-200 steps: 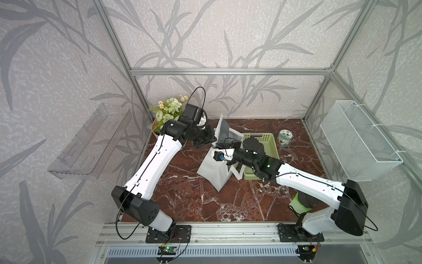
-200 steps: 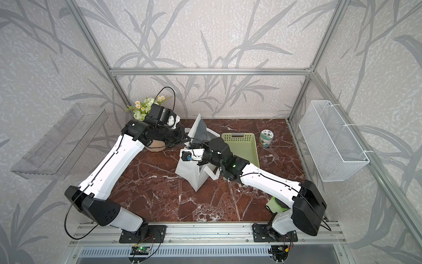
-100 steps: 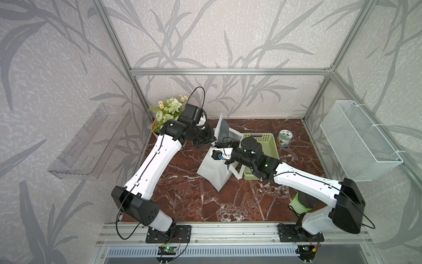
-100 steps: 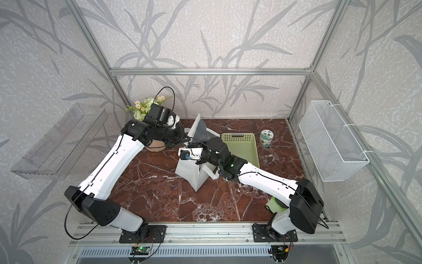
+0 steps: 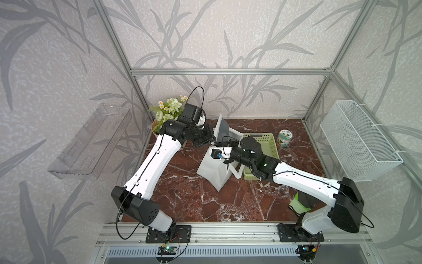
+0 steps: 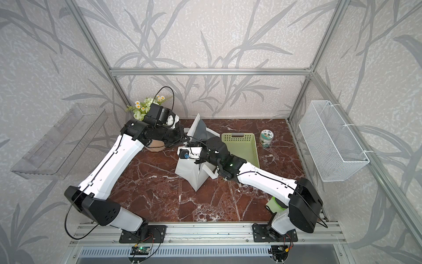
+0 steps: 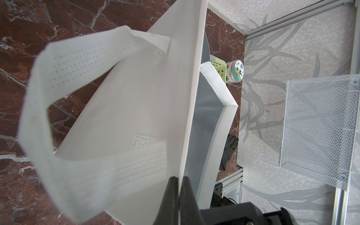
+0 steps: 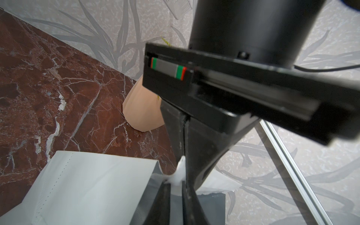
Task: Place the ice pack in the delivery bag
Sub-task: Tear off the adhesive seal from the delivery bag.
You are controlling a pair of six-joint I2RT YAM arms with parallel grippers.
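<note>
Two robot arms meet at the mouth of a white bag (image 5: 214, 168) standing near the middle of a red marble table (image 5: 182, 196), between a brown wrap (image 6: 155, 146) of flowers (image 5: 170, 109) and a green basket (image 6: 245, 148). The left gripper (image 7: 179, 178), fingers closed, pinches the top edge of one bag wall, which rises above the rest of the rim and shows the silver lining (image 7: 202, 109) on its inner face. The right gripper (image 8: 175, 184) comes in from the opposite side. Its fingers are drawn nearly together, with a fold of the bag's white rim caught between them, just beside the left fingers (image 8: 173, 126). A loop handle (image 7: 39, 116) hangs loose on the outside of the wall the left arm holds, and a second handle (image 5: 234, 171) droops on the side facing the green basket. A small printed jar (image 5: 284, 138) stands near the basket's far corner, apart from it. A wire basket (image 5: 358, 141) hangs on the right wall and a clear shelf (image 5: 89, 141) on the left.
</note>
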